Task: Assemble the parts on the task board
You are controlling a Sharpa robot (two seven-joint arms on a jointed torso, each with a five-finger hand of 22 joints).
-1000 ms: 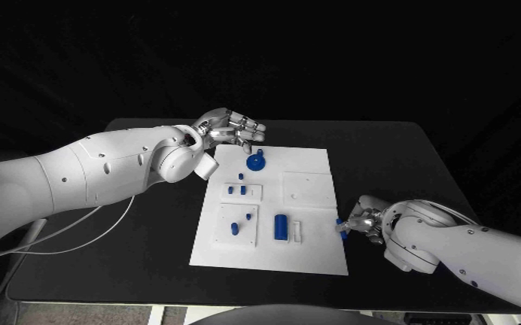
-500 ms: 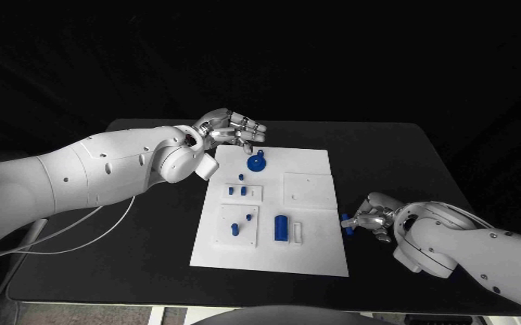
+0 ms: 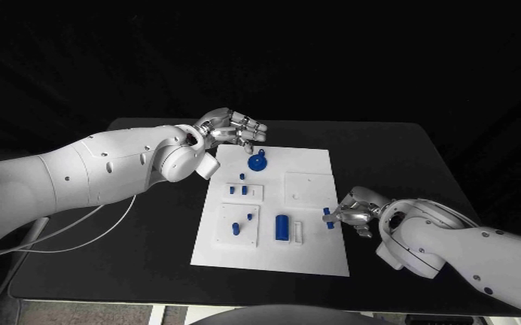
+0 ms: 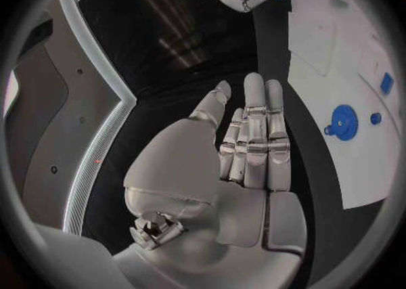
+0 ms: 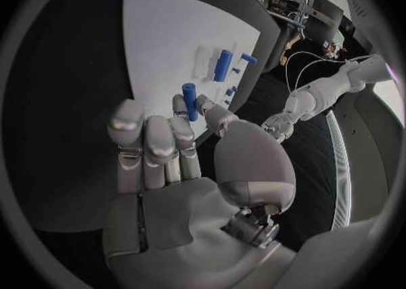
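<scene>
The white task board [image 3: 309, 254] lies in the middle of the table. My right hand [image 3: 355, 217] is at the board's right edge and pinches a small blue peg [image 3: 327, 214] between thumb and a finger; the right wrist view shows that peg [image 5: 189, 93] upright at the fingertips over the board [image 5: 165, 25]. My left hand [image 3: 230, 128] hovers off the board's far left corner, fingers straight, holding nothing; the left wrist view shows this hand [image 4: 247, 141] the same way. A round blue disc [image 3: 256, 162] lies close to it. A blue cylinder [image 3: 281, 225] and several small blue pegs [image 3: 237, 189] sit on the board.
A raised white square plate [image 3: 307, 188] takes up the board's right middle. A short white bar [image 3: 297, 232] lies beside the blue cylinder. Black table [image 3: 396, 156] surrounds the board. A white cable [image 3: 76, 229] trails off the table's left side.
My right hand has moved left from beside the board to over its right edge, carrying the blue peg. The left hand has stayed where it was.
</scene>
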